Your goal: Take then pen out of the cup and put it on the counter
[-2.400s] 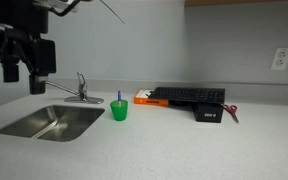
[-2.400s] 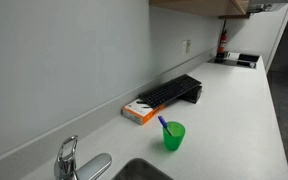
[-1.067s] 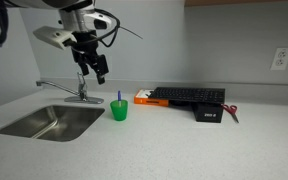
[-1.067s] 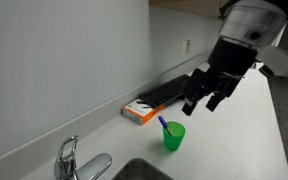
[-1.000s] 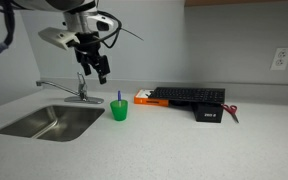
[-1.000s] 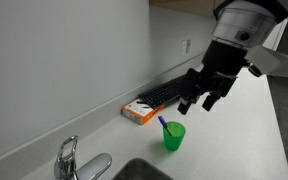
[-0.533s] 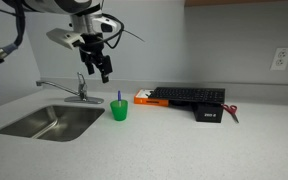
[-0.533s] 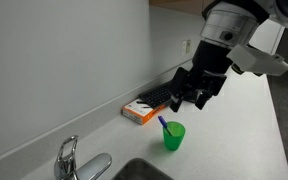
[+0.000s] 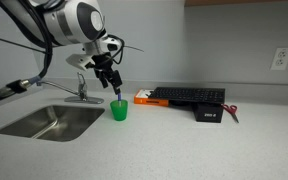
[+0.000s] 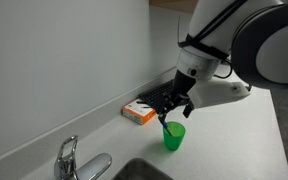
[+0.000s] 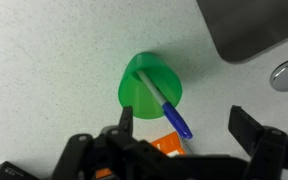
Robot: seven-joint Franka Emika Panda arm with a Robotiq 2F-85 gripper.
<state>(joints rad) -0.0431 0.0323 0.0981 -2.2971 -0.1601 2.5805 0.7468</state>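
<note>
One step is in hand: the reach for the pen, with nothing gripped yet. My gripper point(image 11: 181, 118) hangs right over the green cup point(image 11: 144, 78) with its jaws spread wide. In the wrist view the blue pen point(image 11: 170, 110) runs aslant between them, its lower end down in the cup and its upper end leaning out over the rim toward me. In both exterior views the tool sits just above the cup point(image 9: 119, 111) point(image 10: 174, 137), its fingertips close to the pen's top end point(image 9: 120, 97) point(image 10: 165, 124). I can't tell whether they touch it.

Next, I judge, comes a short drop until the pads flank the upper shaft, with a slight turn of the wrist so the pen's lean falls square between them. Then I close and pull up along the pen's own line. The cup looks light and may lift or tip if the pen drags on its rim. Bare counter point(image 9: 184, 150) lies off to the side of the tool away from the sink point(image 11: 254, 25), and there I'd lay the pen flat.
</note>
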